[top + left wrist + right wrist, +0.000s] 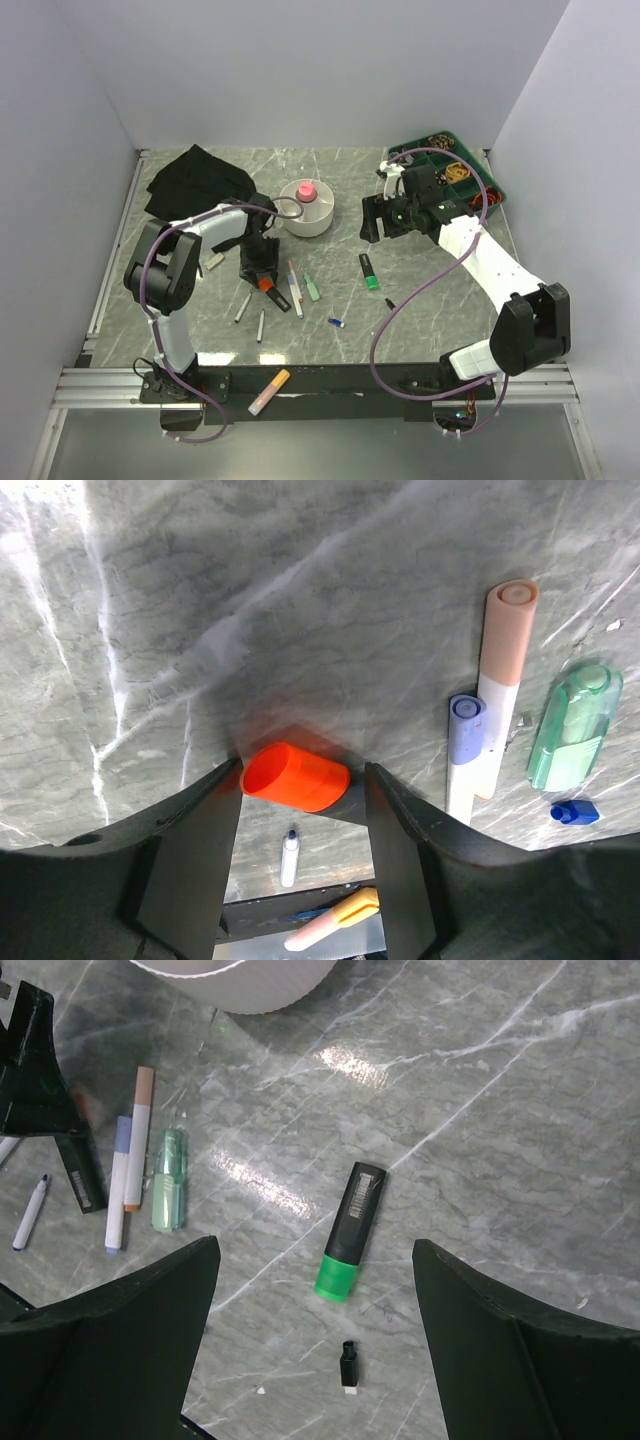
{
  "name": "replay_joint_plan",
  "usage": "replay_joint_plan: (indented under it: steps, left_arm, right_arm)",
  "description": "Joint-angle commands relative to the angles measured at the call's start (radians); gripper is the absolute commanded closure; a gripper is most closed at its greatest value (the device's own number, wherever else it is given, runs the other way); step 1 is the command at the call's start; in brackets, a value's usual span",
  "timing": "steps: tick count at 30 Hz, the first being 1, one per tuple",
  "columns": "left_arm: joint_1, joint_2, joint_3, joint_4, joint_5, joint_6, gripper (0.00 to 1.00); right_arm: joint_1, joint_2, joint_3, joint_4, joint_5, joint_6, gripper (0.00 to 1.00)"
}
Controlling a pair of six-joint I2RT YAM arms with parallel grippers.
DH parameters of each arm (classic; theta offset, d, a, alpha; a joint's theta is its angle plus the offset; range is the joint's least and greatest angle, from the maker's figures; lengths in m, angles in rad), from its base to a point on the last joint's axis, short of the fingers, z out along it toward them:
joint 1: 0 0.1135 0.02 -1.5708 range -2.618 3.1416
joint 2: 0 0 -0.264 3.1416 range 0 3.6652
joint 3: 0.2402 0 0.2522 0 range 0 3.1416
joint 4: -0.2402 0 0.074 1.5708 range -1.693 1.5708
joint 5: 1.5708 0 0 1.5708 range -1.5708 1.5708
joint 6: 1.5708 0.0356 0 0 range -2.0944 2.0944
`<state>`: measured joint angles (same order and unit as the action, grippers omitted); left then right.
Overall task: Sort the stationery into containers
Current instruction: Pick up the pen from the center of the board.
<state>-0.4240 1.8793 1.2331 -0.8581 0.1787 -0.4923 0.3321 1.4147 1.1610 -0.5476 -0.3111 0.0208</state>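
Note:
My left gripper (260, 268) is lowered around an orange-capped highlighter (295, 777) with a black body, at table level. The jaws are not yet closed on it. My right gripper (313, 1250) is open and empty, held above a green-capped black highlighter (352, 1230) and a tiny black piece (347, 1365). A round white bowl (318, 222) holds a pink-capped bottle (307, 190). A floppy black bag (198, 180) lies at the back left. Loose on the table are a pink-and-white pen (500, 670), a lilac-capped pen (465, 740), a pale green highlighter (572, 730), a blue piece (574, 812) and two thin grey pens (243, 307).
A green tray (492, 190) with small items sits at the back right corner. An orange-and-pink marker (268, 391) lies on the front rail. A small white item (214, 262) lies beside the left arm. Walls enclose the table on three sides.

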Motion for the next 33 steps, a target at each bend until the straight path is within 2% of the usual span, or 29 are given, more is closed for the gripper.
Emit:
replay_joint_plan:
  steps: [1,7,14,18,19,20,21,24,27,29,32,33]
  left_arm:
    - [-0.005,0.001,0.003,0.001,0.002,-0.011,0.44]
    - [-0.009,0.012,0.008,0.008,0.022,-0.008,0.52]
    - [-0.019,0.057,0.072,0.007,-0.002,-0.005,0.54]
    - [-0.044,0.012,0.025,0.002,-0.027,-0.003,0.67]
    - [-0.044,0.001,0.022,0.001,-0.041,-0.005,0.67]
    - [-0.044,-0.005,0.02,-0.002,-0.048,-0.006,0.64]
    - [-0.045,-0.006,0.017,-0.004,-0.059,-0.008,0.53]
    - [-0.048,-0.031,-0.007,-0.004,-0.076,-0.006,0.47]
    - [-0.052,-0.049,-0.044,0.004,-0.064,-0.006,0.46]
    - [-0.055,-0.049,-0.049,0.005,-0.055,-0.005,0.48]
    - [-0.065,-0.039,-0.035,0.007,-0.042,0.003,0.58]
    - [-0.067,-0.032,-0.034,0.008,-0.039,0.004,0.65]
  right_arm:
    - [-0.01,0.001,0.04,-0.002,-0.019,-0.012,0.14]
    - [-0.01,-0.008,0.02,0.009,-0.022,-0.001,0.15]
    - [-0.01,-0.014,0.017,0.005,-0.016,-0.007,0.15]
    - [-0.013,-0.026,0.003,0.012,-0.011,-0.005,0.15]
    - [-0.015,-0.029,-0.001,0.014,-0.011,-0.001,0.15]
    - [-0.016,-0.03,-0.006,0.017,-0.013,0.001,0.15]
    - [-0.015,-0.033,-0.007,0.02,-0.014,0.004,0.15]
    - [-0.015,-0.037,-0.012,0.018,-0.014,0.007,0.15]
    - [-0.016,-0.037,-0.015,0.02,-0.013,0.004,0.15]
    - [-0.016,-0.036,-0.014,0.02,-0.013,0.002,0.15]
    - [-0.016,-0.033,-0.017,0.025,-0.014,0.005,0.14]
    - [-0.019,-0.033,-0.017,0.028,-0.014,0.005,0.15]
